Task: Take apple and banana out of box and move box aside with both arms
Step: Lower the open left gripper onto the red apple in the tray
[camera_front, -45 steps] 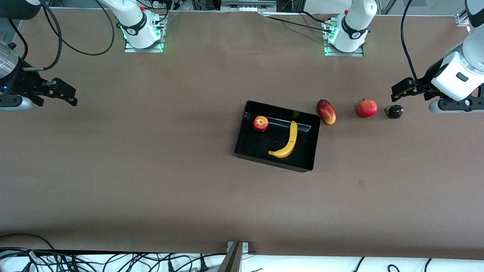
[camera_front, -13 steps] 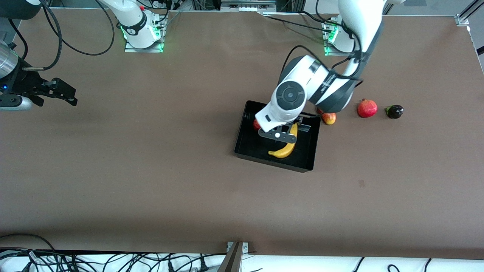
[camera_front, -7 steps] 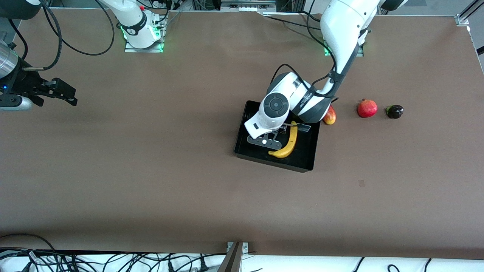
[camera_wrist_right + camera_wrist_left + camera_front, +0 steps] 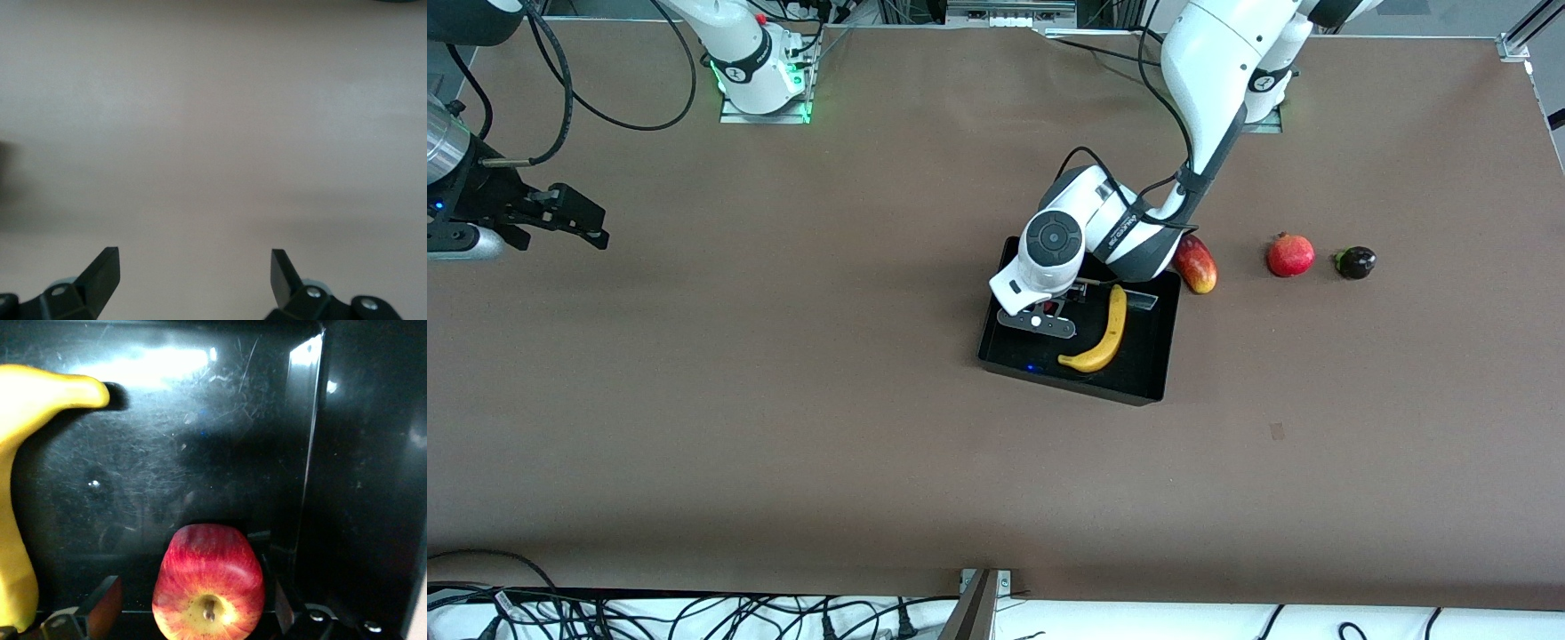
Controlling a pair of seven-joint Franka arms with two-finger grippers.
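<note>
Left tool (image 4: 193,610) now straddles apple (image 4: 208,583).

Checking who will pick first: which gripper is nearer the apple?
Left. The left gripper is open around the apple inside the box; the right gripper waits, open, at the right arm's table end.

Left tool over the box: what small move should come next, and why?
Probably close the left tool on the apple. In the left wrist view the apple sits between its open fingers inside the box, not yet gripped; the right tool waits, open.
</note>
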